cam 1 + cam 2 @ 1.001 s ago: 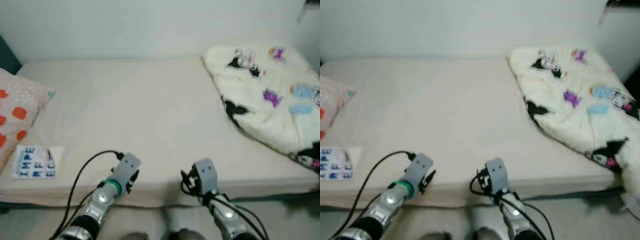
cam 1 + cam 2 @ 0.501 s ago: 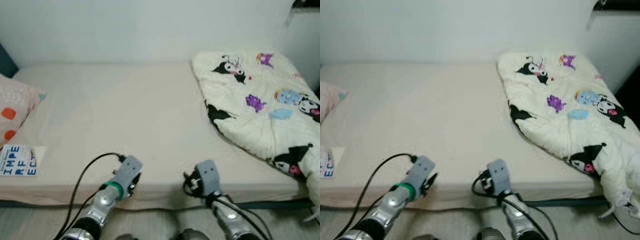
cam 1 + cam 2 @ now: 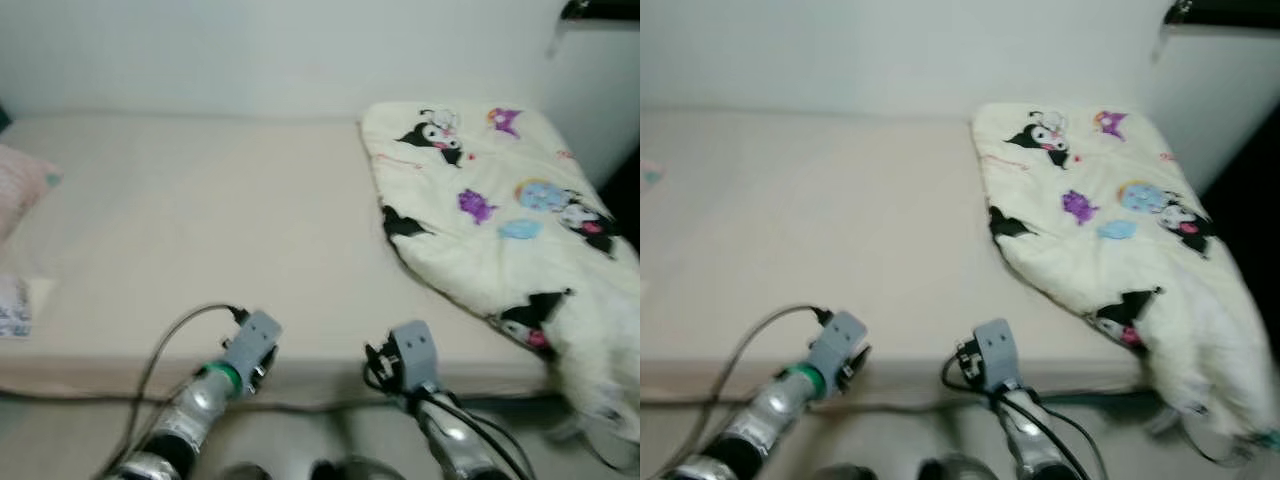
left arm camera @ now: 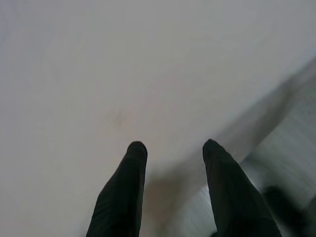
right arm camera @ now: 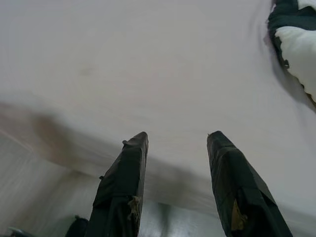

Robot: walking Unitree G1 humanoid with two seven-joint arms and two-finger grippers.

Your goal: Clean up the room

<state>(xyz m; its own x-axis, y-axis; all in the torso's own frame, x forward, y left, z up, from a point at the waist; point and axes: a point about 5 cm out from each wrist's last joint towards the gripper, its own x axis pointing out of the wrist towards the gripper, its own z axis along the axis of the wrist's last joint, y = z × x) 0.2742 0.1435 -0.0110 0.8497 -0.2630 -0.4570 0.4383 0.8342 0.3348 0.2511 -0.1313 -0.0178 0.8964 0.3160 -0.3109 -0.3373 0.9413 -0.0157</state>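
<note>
A cream blanket (image 3: pixel 480 200) printed with cartoon characters lies crumpled on the right half of a beige bed (image 3: pixel 200 230), its lower end hanging over the front right corner. Both my arms are held low at the bed's front edge. My left gripper (image 4: pixel 170 148) is open, its fingers (image 4: pixel 133 163) over the mattress edge with nothing between them. My right gripper (image 5: pixel 175 138) is also open and empty above the same edge, with a black-and-white bit of the blanket (image 5: pixel 296 39) at the corner of its view.
A pink pillow (image 3: pixel 20 190) and a printed paper (image 3: pixel 15 305) lie at the bed's left edge. A white wall runs behind the bed. A dark gap (image 3: pixel 1250 190) and a white cabinet side stand to the right. Grey floor lies below the bed's front edge.
The camera has swung to the right: the pillow and paper slid toward the left edge, and the blanket moved toward the middle. Both arms keep their pose.
</note>
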